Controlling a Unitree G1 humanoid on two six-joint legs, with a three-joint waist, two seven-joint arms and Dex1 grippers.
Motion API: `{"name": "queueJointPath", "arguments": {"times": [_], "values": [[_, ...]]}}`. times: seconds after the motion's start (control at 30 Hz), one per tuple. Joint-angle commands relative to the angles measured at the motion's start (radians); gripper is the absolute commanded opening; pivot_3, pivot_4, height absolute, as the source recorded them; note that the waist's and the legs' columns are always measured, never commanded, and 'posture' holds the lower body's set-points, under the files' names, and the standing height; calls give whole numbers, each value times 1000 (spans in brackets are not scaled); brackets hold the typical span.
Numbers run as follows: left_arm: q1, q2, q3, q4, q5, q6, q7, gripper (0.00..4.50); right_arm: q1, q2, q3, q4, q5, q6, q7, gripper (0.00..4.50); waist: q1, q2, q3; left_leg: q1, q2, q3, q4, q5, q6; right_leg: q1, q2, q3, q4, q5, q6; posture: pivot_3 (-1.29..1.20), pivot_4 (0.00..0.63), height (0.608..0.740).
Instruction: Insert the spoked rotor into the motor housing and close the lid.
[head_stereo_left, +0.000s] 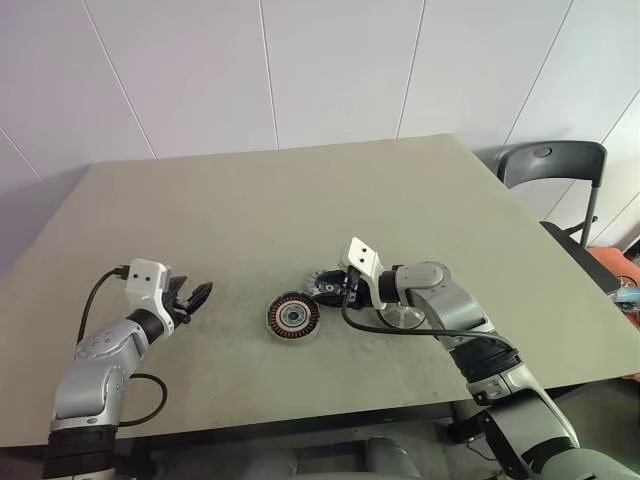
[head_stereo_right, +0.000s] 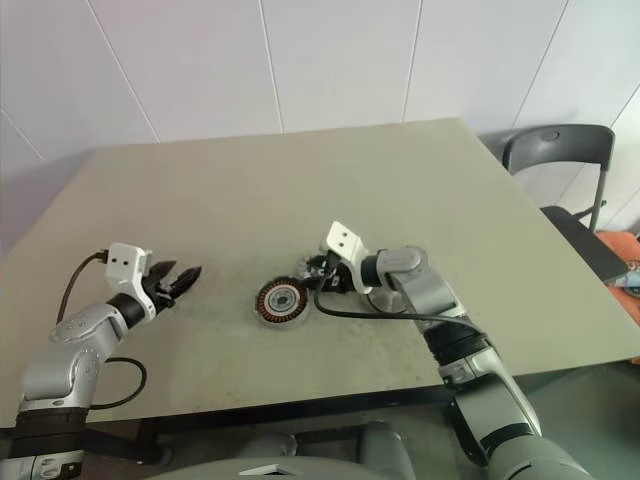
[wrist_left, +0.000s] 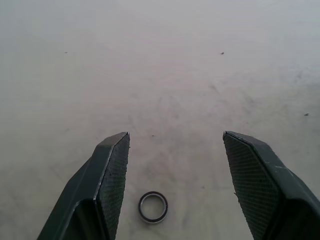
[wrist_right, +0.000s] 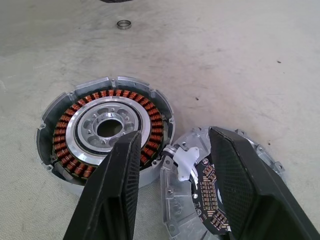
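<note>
Nearest, my right fingers (wrist_right: 220, 185): two black textured pads astride a flat silver part (wrist_right: 200, 185) with a white connector and small dark components, lying flat on the table; they are part open over it, gripping nothing.
Motor housing (wrist_right: 107, 132): round puck with a copper winding ring and silver centre, flat on the table just beside that part, its centre open (nothing seated inside).
Spoked rotor (head_stereo_left: 403, 317): my best guess is the pale disc half hidden beneath my right forearm; too covered to be sure.
Left gripper (wrist_left: 175, 175): spread wide and empty, hovering above the table well to the left of the housing.
Small metal ring (wrist_left: 153, 207): lying loose on the table below my left fingers.
Risk: a later grip on a thin edge could slip, dropping the flat part onto the windings; my forearm could sweep the hidden disc; the loose ring could be nudged away.
Surface: table (head_stereo_left: 250, 210), matte grey-beige, lightly speckled and scuffed.
Room: pale panelled wall behind; a dark chair (head_stereo_left: 555, 170) at the table's far right corner.
</note>
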Motion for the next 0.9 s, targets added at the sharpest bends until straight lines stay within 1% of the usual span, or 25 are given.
{"name": "queueJointPath", "arguments": {"times": [0.03,0.23,0.33,0.5,0.63,0.83,0.9], "values": [[18,-11,9,-78,15,16,48,3182,-13,6,-3,-10,5,-18,0,2317,0,0,0,0,0,0,0,0,0,0,0,0,0,0,0,0,0,740],[78,-62,-8,-133,58,26,135,3182,-17,3,6,6,1,-27,15,2317,1,0,0,0,0,1,0,0,0,0,0,1,0,0,0,0,0,740],[94,-86,-6,-121,91,7,177,3182,-24,1,8,14,1,-30,24,2317,0,-1,0,0,0,2,1,0,0,1,0,1,0,0,0,0,0,740],[98,-120,-8,-129,97,-1,197,3182,-31,-1,10,21,-1,-33,35,2317,1,-1,0,1,0,2,1,0,0,0,0,1,0,0,0,0,0,740],[98,-127,-13,-125,104,-8,196,3182,-30,-1,9,18,-4,-32,40,2317,0,-1,0,0,0,3,1,0,0,1,0,1,0,0,0,0,0,740],[73,-129,-6,-65,98,-9,188,3182,-26,4,9,4,1,-25,34,2317,1,-1,0,1,0,3,1,0,0,1,0,1,0,0,0,0,0,740],[61,-133,-2,-18,101,-24,188,3182,-25,4,7,3,2,-26,32,2317,1,-1,0,1,0,3,2,0,0,1,0,1,0,0,0,0,0,740]]}}
